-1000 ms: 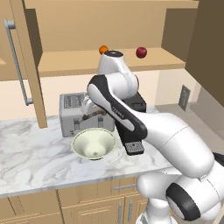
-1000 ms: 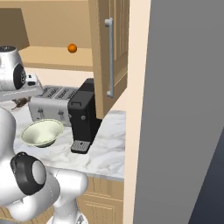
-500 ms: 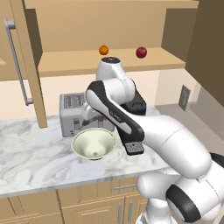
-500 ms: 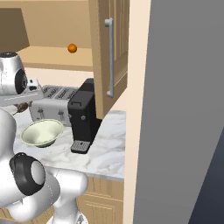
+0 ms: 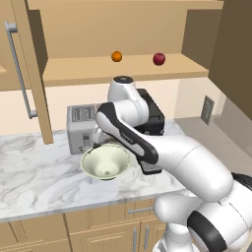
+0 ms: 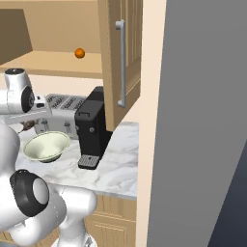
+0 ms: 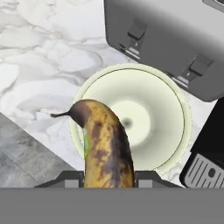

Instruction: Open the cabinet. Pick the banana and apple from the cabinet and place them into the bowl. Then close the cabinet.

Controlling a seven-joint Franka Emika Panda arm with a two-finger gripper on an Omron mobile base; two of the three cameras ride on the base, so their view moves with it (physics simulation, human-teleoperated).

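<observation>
no brand, label or writing is readable on any of the appliances. counting: one banana (image 7: 106, 148), one apple (image 5: 159, 59), one orange ball (image 5: 116, 56), one bowl (image 5: 106, 162), one toaster (image 5: 80, 129) and one black coffee machine (image 6: 91, 129).

the white arm is bending forward over the counter (image 5: 34, 172), its wrist folded down above the bowl. the gripper (image 7: 107, 178) is pointing down at the bowl, partly open with its fingers pressing the banana from both sides; in the hand view the brown-spotted fruit is sticking out over the bowl's rim, stem end toward the marble.

the bowl is sitting on the counter just in front of the toaster, with the coffee machine beside it. the cabinet (image 5: 29, 74) is standing open, and the apple is resting on its shelf, well apart from the orange ball.
</observation>
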